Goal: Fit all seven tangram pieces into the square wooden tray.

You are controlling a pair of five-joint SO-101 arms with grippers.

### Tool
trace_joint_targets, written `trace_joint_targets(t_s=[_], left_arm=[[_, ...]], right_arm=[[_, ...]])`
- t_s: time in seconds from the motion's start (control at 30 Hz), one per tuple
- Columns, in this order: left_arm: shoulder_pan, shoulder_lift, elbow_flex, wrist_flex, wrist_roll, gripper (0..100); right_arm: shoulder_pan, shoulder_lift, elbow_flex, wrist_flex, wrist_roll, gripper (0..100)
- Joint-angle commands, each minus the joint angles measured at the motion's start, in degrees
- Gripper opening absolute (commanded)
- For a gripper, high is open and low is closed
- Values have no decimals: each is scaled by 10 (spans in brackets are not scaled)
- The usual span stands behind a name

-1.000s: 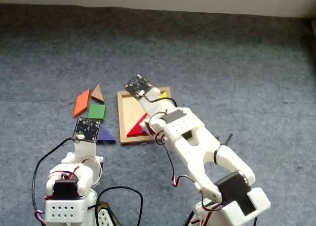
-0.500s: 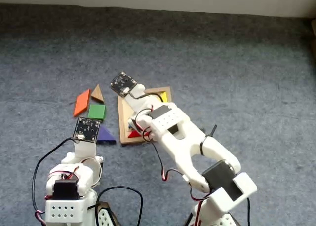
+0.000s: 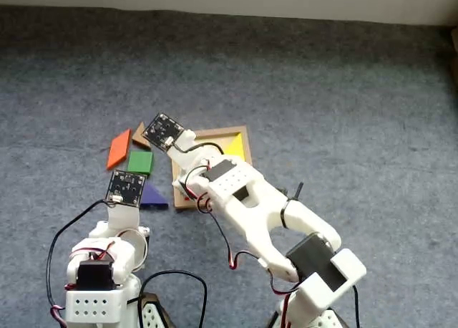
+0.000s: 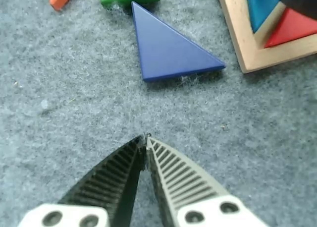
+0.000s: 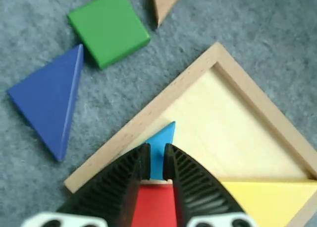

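Well, right gripper (image 5: 155,147): jaws drawn narrow over the near corner of the tray, with the light blue triangle (image 5: 166,135) filling the slot between them.
Light blue triangle, heading: its long axis runs along the jaws. Its tip sticks out past the fingertips and ends just inside the tray's rim.
Red triangle (image 5: 151,207): in the tray, right behind the light blue one and largely under the fingers.
Yellow triangle (image 5: 267,202): flat in the tray beside the red one, its far end cut off.
Tray (image 5: 148,113): square wooden frame on grey carpet, with bare floor showing beyond the jaws.
Left gripper (image 4: 146,138): fingertips touching and holding nothing, low over the carpet, apart from the pieces.
Dark blue triangle (image 4: 168,51): loose on the carpet between left gripper and tray, its long edge facing the tray.
Green square (image 3: 140,161): just beyond the dark blue triangle.
Orange parallelogram (image 3: 119,148): beside the green square, outside the tray.
Tan triangle (image 5: 166,1): near the green square.
Hard to see: in the high view the right arm covers much of the tray.
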Motion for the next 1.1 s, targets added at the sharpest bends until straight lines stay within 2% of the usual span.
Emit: trace_joint_targets(t_s=[0.0,0.13,0.27,0.63,1.07], left_arm=[[-7,-22,11,4,5,6],[-7,-22,11,4,5,6],[-7,-22,11,4,5,6],[-7,-22,11,4,5,6],[-7,-22,11,4,5,6]], right_arm=[[-7,-7,7,1,0,63],[-17,-9,36,1,5,63],[-25,-10,58,1,47,60],[-24,-15,56,1,47,60],[5,-233,175,-1,47,60]])
